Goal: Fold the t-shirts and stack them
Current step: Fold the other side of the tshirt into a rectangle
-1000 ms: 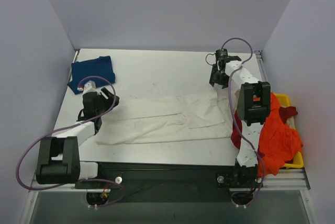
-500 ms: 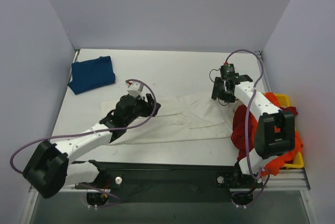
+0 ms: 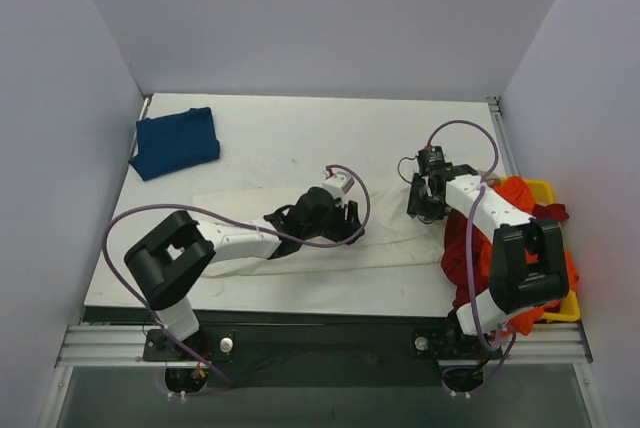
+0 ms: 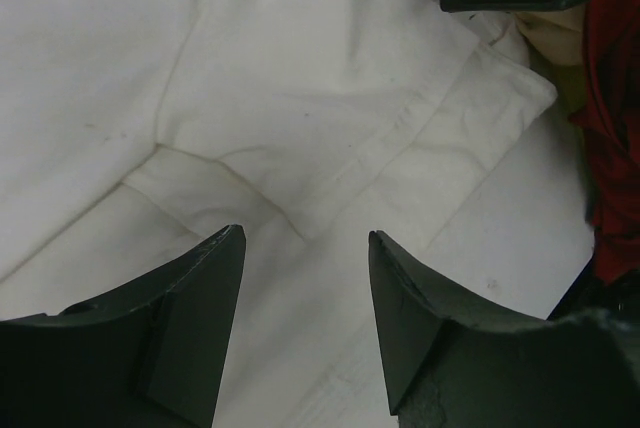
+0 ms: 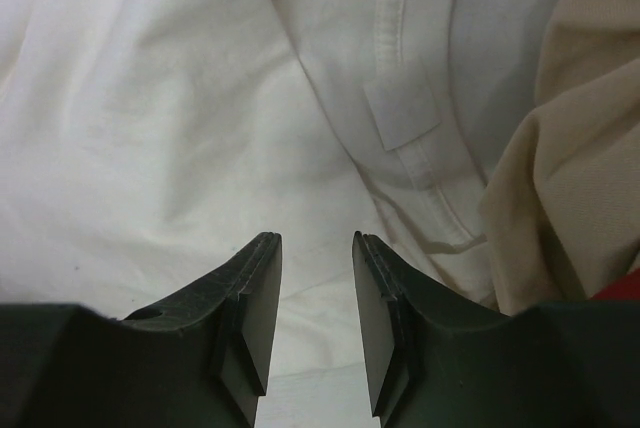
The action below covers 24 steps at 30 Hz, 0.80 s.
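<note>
Far table (image 3: 300, 128) free; orange t-shirt (image 3: 520, 191) blocks right edge.

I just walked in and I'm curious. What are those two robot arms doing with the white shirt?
They are folding shirts. A cream t-shirt lies on the table. The left tool hovers open over its middle, the right tool open over its collar end; neither grips it. A folded dark blue t-shirt sits at the far left, and an orange pile waits on the right.

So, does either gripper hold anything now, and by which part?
Nothing is held. The left gripper and the right gripper stand open above the cream t-shirt, no cloth between their fingers.
</note>
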Available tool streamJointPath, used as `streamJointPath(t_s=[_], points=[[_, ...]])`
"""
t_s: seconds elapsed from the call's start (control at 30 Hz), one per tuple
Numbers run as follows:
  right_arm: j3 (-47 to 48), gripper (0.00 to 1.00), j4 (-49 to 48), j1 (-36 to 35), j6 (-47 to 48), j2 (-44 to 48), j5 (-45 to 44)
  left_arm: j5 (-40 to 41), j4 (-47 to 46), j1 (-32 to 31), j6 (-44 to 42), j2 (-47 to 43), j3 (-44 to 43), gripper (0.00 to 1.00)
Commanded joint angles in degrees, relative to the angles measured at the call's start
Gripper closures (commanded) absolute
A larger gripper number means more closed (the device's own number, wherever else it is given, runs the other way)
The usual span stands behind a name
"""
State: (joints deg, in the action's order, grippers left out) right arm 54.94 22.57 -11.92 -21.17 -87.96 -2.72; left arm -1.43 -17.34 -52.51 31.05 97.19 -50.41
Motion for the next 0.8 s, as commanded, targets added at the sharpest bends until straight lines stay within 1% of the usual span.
streamJointPath(t_s=[0.0, 0.23, 0.37, 0.5, 0.77], points=[[0.0, 0.65, 0.11, 0.93, -0.54, -1.24, -2.2, -0.77, -1.38, -1.19, 0.33, 2.12, -4.6, 0.37], [-0.45, 0.66, 0.2, 1.73, -0.63, -1.86, -2.99, 0.02, 2.4, -1.45, 0.42, 6.17, -7.24, 0.42], [-0.45, 0.66, 0.2, 2.08, -0.63, -2.3, -3.08, -1.9, 2.75, -1.72, 1.38, 8.36, -7.77, 0.44], [-0.36, 0.66, 0.11, 2.08, -0.54, -2.91, -2.55, -2.17, 3.63, -2.33, 1.65, 10.12, -8.47, 0.45], [-0.36, 0.67, 0.11, 2.17, -0.54, -4.76, -2.02, -1.73, 3.72, -2.51, 1.65, 10.92, -8.47, 0.44]])
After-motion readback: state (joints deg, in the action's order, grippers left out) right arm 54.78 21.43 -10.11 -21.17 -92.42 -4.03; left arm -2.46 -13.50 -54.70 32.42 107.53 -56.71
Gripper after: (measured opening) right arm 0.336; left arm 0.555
